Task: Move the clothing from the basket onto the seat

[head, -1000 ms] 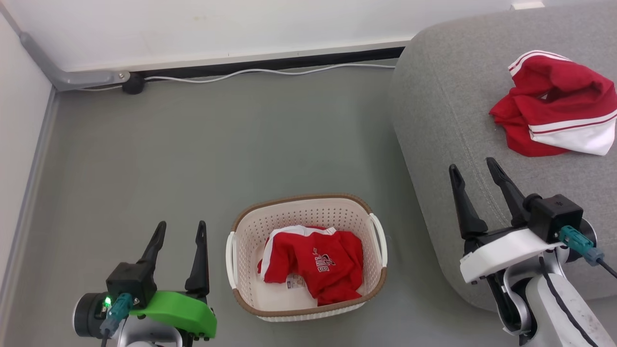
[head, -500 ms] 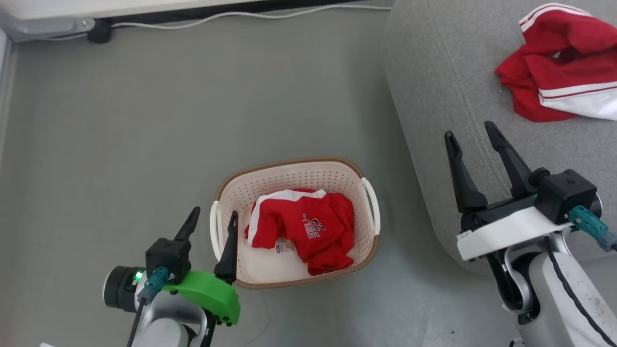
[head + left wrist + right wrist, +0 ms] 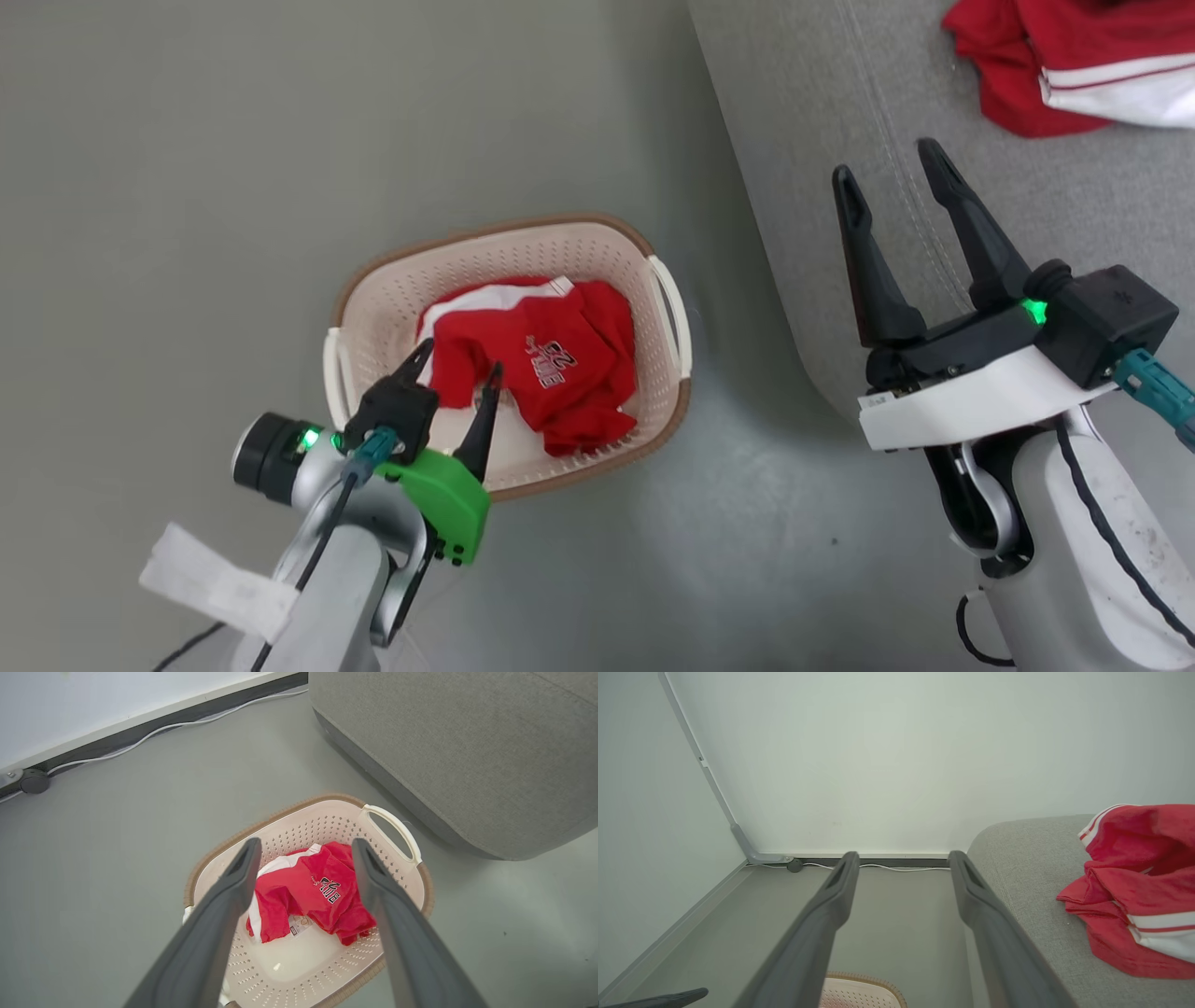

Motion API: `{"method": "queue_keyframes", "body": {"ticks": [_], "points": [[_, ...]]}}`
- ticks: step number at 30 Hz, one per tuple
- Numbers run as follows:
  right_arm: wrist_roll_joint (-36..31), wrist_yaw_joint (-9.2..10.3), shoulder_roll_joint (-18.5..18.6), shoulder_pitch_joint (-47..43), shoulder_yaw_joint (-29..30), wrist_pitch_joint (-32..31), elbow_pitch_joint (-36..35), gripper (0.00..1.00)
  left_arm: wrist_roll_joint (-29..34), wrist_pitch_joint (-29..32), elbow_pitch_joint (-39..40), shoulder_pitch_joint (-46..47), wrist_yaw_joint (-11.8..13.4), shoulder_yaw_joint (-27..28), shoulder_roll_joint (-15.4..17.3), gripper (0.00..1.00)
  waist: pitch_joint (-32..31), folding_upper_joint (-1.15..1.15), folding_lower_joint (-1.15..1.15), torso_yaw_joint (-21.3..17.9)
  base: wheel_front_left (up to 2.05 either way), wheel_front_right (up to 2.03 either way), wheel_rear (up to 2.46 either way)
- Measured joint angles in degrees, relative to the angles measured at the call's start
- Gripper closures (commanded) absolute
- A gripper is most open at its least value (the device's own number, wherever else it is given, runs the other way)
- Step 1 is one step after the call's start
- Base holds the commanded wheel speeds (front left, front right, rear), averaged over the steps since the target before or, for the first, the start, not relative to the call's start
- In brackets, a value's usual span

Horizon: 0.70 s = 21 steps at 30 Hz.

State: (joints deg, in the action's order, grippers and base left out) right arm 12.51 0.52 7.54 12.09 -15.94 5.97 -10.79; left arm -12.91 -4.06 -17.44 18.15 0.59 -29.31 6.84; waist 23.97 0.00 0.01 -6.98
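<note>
Left gripper point(image 3: 461, 359) hung spread wide over the cream perforated plastic basket point(image 3: 485, 230) on the floor, with the red logo-printed garment point(image 3: 569, 373) inside. I noted my right gripper point(image 3: 887, 161) also spread, above the grey fabric seat point(image 3: 803, 112). The second red-and-white garment point(image 3: 1055, 65) lay far right on it.

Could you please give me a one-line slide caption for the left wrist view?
Open left pincer poised above red garment in cream basket beside grey seat.
</note>
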Motion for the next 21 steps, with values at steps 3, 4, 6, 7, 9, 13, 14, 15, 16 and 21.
{"method": "queue_keyframes", "body": {"ticks": [3, 4, 6, 7, 9, 13, 14, 15, 16, 21], "points": [[0.0, 0.0, -0.3, 1.1, -0.4, 0.0, -0.7, 0.0, 0.8, 0.8, -2.5, 2.5, -0.6, -0.6, 0.0, 0.0, 2.4, 0.0, 0.0, -1.1, 0.0, 0.0, 0.0], [0.0, -0.01, -0.3, 1.4, -0.5, 0.0, -0.9, 0.0, 0.9, 1.1, -3.3, 3.3, -0.6, -0.6, 0.0, 0.0, 3.2, 0.0, 0.0, -1.5, 0.0, 0.0, 0.0], [0.0, -0.02, -0.6, 2.2, -0.8, 0.0, -1.5, 0.0, 1.4, 1.5, -4.8, 4.9, -0.6, -0.6, 0.1, 0.0, 4.9, 0.0, 0.0, -2.2, 0.0, 0.0, 0.0], [0.0, -0.2, -0.7, 2.6, -0.9, 0.0, -1.6, 0.0, 1.6, 1.6, -5.6, 5.7, -0.7, -0.7, 0.3, 0.0, 5.7, 0.0, 0.0, -2.6, 0.0, 0.0, 0.0], [0.0, -0.52, -1.2, 3.4, -1.2, 0.1, -2.1, 0.0, 3.2, 2.2, -7.2, 7.3, -0.9, -0.7, 0.9, 0.0, 7.4, 0.0, 0.0, -3.3, 0.0, 0.0, 0.0], [0.0, -0.53, -1.9, 5.1, -1.7, 0.7, -2.8, 0.0, 4.8, 3.6, -10.1, 10.5, -1.1, -0.9, 2.6, 0.0, 10.7, 0.0, 0.0, -4.9, 0.0, 0.0, 0.0], [0.1, -0.54, -2.0, 5.4, -1.8, 0.9, -3.0, 0.0, 5.0, 3.9, -10.8, 11.3, -1.1, -1.0, 3.0, 0.0, 11.5, 0.0, 0.0, -5.3, 0.0, 0.0, 0.0], [0.1, -0.6, -2.1, 5.8, -1.9, 1.3, -3.1, 0.0, 5.5, 4.0, -11.5, 12.0, -1.1, -1.1, 3.3, 0.0, 12.3, 0.0, 0.0, -5.6, 0.0, 0.0, 0.0], [0.1, -0.6, -2.3, 6.5, -2.1, 1.7, -3.1, 0.0, 6.8, 4.4, -13.0, 13.6, -1.2, -1.1, 4.0, 0.0, 13.9, 0.0, 0.0, -6.4, 0.0, 0.0, 0.0], [0.6, -0.69, -2.9, 7.7, -2.9, 2.9, -3.0, 0.0, 8.2, 5.3, -16.2, 16.6, -1.6, -1.6, 5.7, 0.0, 17.6, 0.0, 0.0, -8.5, 0.0, 0.0, 0.0]]}}
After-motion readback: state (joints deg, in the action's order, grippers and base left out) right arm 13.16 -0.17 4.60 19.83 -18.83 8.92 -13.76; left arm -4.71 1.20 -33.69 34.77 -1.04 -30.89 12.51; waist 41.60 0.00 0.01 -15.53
